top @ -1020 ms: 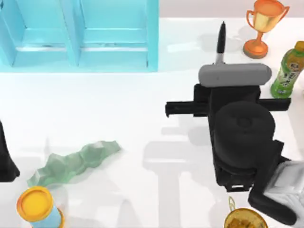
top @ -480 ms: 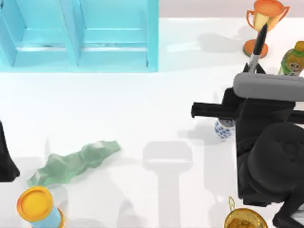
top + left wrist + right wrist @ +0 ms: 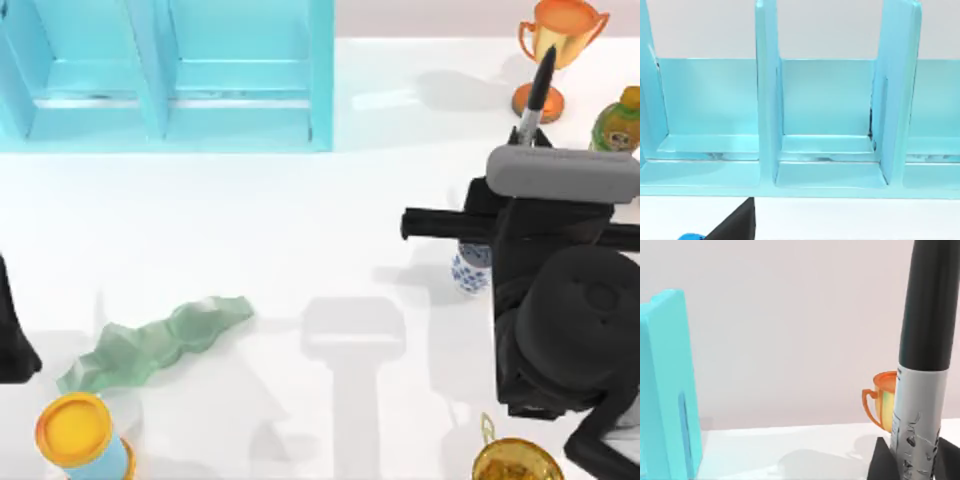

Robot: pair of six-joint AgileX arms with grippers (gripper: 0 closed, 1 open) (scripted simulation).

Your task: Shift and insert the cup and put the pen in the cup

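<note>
Now: right hand (image 3: 527, 140) at 2 o'clock on the bench (image 3: 300, 230), clenched on the pen (image 3: 535, 92), which stands upright, tip toward the orange trophy (image 3: 560, 45). Pen also seen close in wrist view (image 3: 922, 390). Cup (image 3: 470, 268) sits just below the arm's crossbar, toward 3 o'clock. Green bottle (image 3: 615, 120) beside the hand. Left arm (image 3: 12, 330) parked at 9 o'clock. Blue shelf (image 3: 170, 75) at 11 o'clock.
</note>
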